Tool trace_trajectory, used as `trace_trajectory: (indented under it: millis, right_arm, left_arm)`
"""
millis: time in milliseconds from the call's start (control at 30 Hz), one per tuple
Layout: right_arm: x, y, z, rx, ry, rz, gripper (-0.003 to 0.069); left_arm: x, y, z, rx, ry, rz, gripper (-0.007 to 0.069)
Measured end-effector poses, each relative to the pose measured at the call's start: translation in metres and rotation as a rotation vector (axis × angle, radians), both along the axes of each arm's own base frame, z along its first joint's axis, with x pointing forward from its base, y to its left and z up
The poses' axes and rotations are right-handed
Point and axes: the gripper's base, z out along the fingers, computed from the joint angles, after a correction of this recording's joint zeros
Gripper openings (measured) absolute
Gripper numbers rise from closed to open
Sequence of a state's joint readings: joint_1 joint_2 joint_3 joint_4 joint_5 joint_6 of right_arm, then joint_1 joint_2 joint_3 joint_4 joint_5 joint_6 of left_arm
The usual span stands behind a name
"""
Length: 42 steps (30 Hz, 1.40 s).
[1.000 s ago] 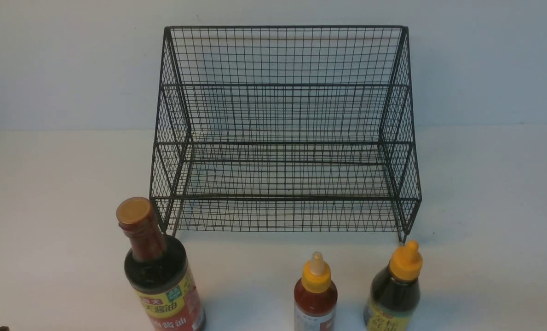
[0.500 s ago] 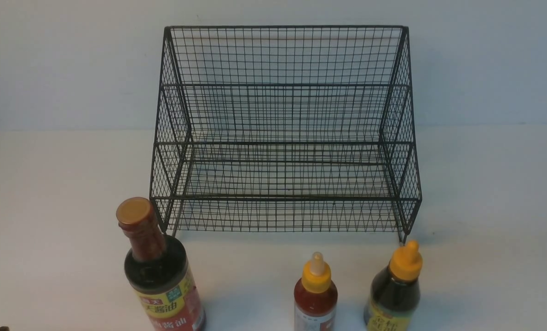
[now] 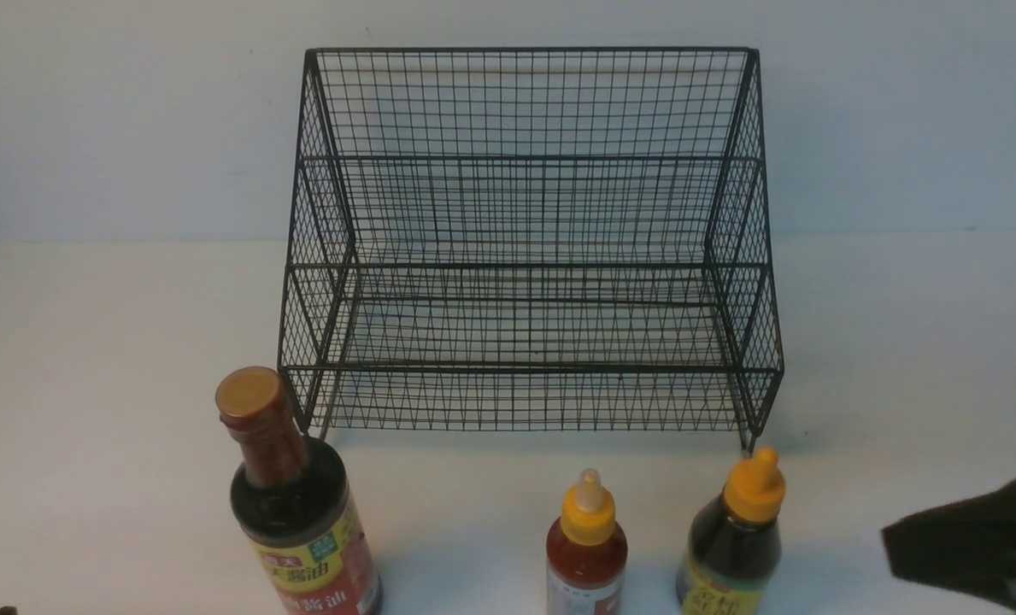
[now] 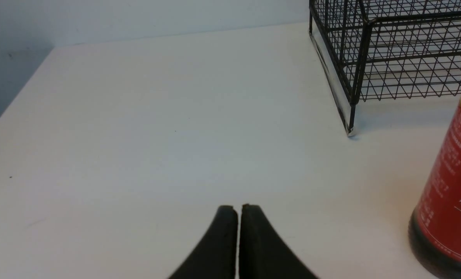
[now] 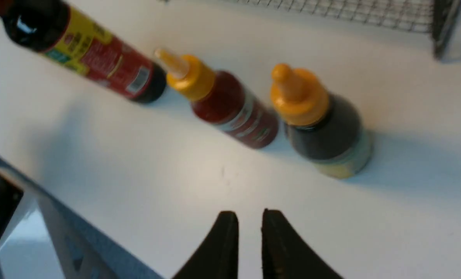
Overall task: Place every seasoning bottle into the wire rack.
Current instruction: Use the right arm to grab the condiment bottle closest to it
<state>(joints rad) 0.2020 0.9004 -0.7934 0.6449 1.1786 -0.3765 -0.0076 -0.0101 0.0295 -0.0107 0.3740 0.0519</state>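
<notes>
1. Rack [image 3: 531, 265] of black wire mesh stood on the tabletop [image 3: 114, 384] ahead of you, its tall back against or close to the wall [image 3: 132, 120]; you could not tell which.
2. You had all three bottles outside the rack, upright on its near side.
3. Your big soy-sauce bottle [image 3: 298, 512] stood near the rack's left front corner.
4. Your red-sauce bottle [image 3: 586, 551] stood before the rack, right of its middle.
5. Your dark-sauce bottle [image 3: 734, 542] stood near the rack's right front corner.
6. Your left hand [image 4: 238, 207] was empty, its tips together.
7. Your right hand [image 5: 249, 213] was empty, its tips slightly apart; a blurred dark part of that arm [image 3: 977, 538] showed right of the rack, on the near side.
</notes>
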Motion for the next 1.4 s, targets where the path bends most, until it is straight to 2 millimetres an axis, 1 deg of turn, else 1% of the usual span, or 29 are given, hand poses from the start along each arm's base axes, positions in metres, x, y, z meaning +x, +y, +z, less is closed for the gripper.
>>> trace_trajectory:
  millis: [33, 67, 100, 133, 167, 233, 267, 300, 333, 367, 400, 500, 533, 600, 633, 767, 900, 967, 1067, 1100, 1133, 1167, 1200, 1233, 1400]
  right_arm:
    - [0.005, 0.008, -0.001, -0.022, 0.023, 0.047, 0.0175]
    - [0.006, 0.009, 0.000, -0.025, 0.024, 0.055, 0.0190]
    - [0.011, 0.017, 0.001, -0.056, 0.035, 0.096, 0.0251]
    - [0.014, 0.022, 0.000, -0.083, 0.040, 0.118, 0.0297]
    - [0.018, 0.026, 0.001, -0.102, 0.040, 0.124, 0.0335]
    - [0.021, 0.029, 0.000, -0.123, 0.035, 0.128, 0.0370]
    - [0.027, 0.035, -0.005, -0.166, 0.020, 0.131, 0.0430]
    - [0.030, 0.039, -0.007, -0.181, 0.017, 0.120, 0.0460]
    - [0.034, 0.041, -0.010, -0.192, 0.008, 0.112, 0.0486]
    - [0.035, 0.042, -0.011, -0.195, 0.012, 0.107, 0.0490]
    - [0.040, 0.046, -0.014, -0.211, -0.002, 0.100, 0.0518]
    - [0.051, 0.053, -0.024, -0.247, -0.023, 0.088, 0.0549]
    - [0.051, 0.054, -0.025, -0.249, -0.020, 0.089, 0.0549]
    - [0.061, 0.058, -0.033, -0.270, -0.027, 0.080, 0.0554]
    - [0.062, 0.058, -0.034, -0.273, -0.025, 0.081, 0.0554]
    - [0.072, 0.063, -0.048, -0.300, 0.005, 0.080, 0.0553]
    - [0.079, 0.065, -0.056, -0.324, 0.004, 0.082, 0.0552]
    - [0.083, 0.066, -0.061, -0.344, 0.002, 0.085, 0.0542]
    - [0.085, 0.067, -0.064, -0.346, 0.005, 0.079, 0.0503]
    - [0.086, 0.067, -0.065, -0.348, 0.009, 0.079, 0.0463]
    - [0.086, 0.067, -0.065, -0.348, 0.009, 0.079, 0.0456]
    - [0.086, 0.067, -0.065, -0.349, 0.011, 0.079, 0.0391]
    - [0.085, 0.066, -0.065, -0.358, 0.015, 0.087, 0.0309]
    - [0.085, 0.066, -0.064, -0.366, 0.012, 0.097, 0.0299]
    - [0.082, 0.065, -0.063, -0.386, 0.015, 0.139, 0.0302]
  left_arm:
    - [0.000, 0.000, 0.000, 0.000, 0.000, 0.000, -0.0005]
    - [0.000, 0.000, 0.000, 0.000, 0.000, 0.000, -0.0005]
    - [0.000, 0.000, 0.000, 0.000, 0.000, 0.000, -0.0005]
    - [0.000, 0.000, 0.000, 0.000, 0.000, 0.000, -0.0005]
    - [0.000, 0.000, 0.000, 0.000, 0.000, 0.000, -0.0005]
    - [0.000, 0.000, 0.000, 0.000, 0.000, 0.000, -0.0005]
    - [0.000, 0.000, 0.000, 0.000, 0.000, 0.000, -0.0005]
    - [0.000, 0.000, 0.000, 0.000, 0.000, 0.000, -0.0005]
    - [0.000, 0.000, 0.000, 0.000, 0.000, 0.000, -0.0005]
    - [0.000, 0.000, 0.000, 0.000, 0.000, 0.000, -0.0005]
    - [0.000, 0.000, 0.000, 0.000, 0.000, 0.000, -0.0005]
    - [0.000, 0.000, 0.000, 0.000, 0.000, 0.000, -0.0005]
    - [0.000, 0.000, 0.000, 0.000, 0.000, 0.000, -0.0005]
    - [0.000, 0.000, 0.000, 0.000, 0.000, 0.000, -0.0005]
    - [0.000, 0.000, 0.000, 0.000, 0.000, 0.000, -0.0005]
    - [0.000, 0.000, 0.000, 0.000, 0.000, 0.000, -0.0005]
    - [0.000, 0.000, 0.000, 0.000, 0.000, 0.000, -0.0005]
    - [0.000, 0.000, 0.000, 0.000, 0.000, 0.000, -0.0005]
    - [0.000, 0.000, 0.000, 0.000, 0.000, 0.000, -0.0005]
    - [0.000, 0.000, 0.000, 0.000, 0.000, 0.000, -0.0005]
    - [0.000, 0.000, 0.000, 0.000, 0.000, 0.000, -0.0005]
    - [0.000, 0.000, 0.000, 0.000, 0.000, 0.000, -0.0005]
    - [0.000, 0.000, 0.000, 0.000, 0.000, 0.000, -0.0005]
    - [0.000, 0.000, 0.000, 0.000, 0.000, 0.000, -0.0005]
    - [0.000, 0.000, 0.000, 0.000, 0.000, 0.000, -0.0005]
